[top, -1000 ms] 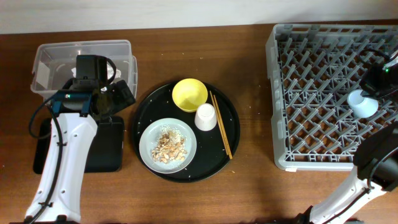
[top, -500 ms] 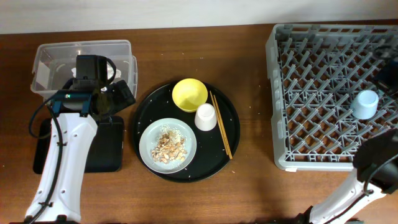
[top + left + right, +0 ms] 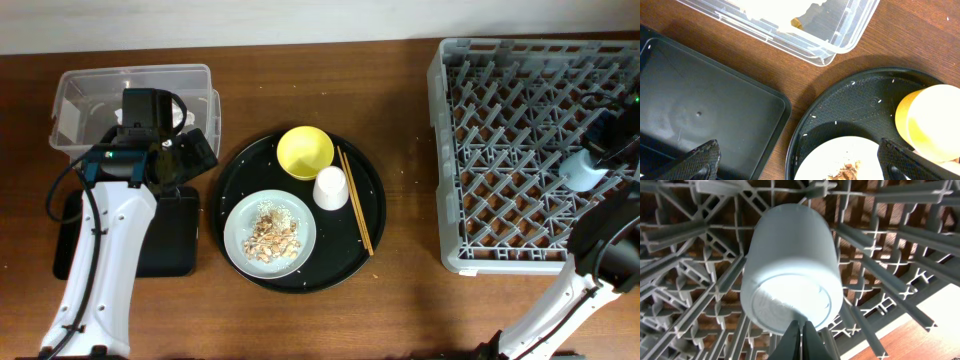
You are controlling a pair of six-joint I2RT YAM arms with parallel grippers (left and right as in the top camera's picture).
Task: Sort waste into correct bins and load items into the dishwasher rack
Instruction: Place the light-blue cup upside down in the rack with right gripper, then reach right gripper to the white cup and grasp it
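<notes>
Not much room to see here tbh; the counter (image 3: 400, 80) is dark reddish-brown wood with a fine grain running left to right, and it fills nearly the whole overhead view; along the far edge there's a pale off-white strip (image 3: 300, 20), can't tell if it's wall or something else; light is soft and even, just faint shadows, slight sheen on the wood up close.

Grey plastic rack (image 3: 520, 150), clear plastic tub (image 3: 805, 22), matt black tray (image 3: 700, 112), wood table (image 3: 400, 300)
</notes>
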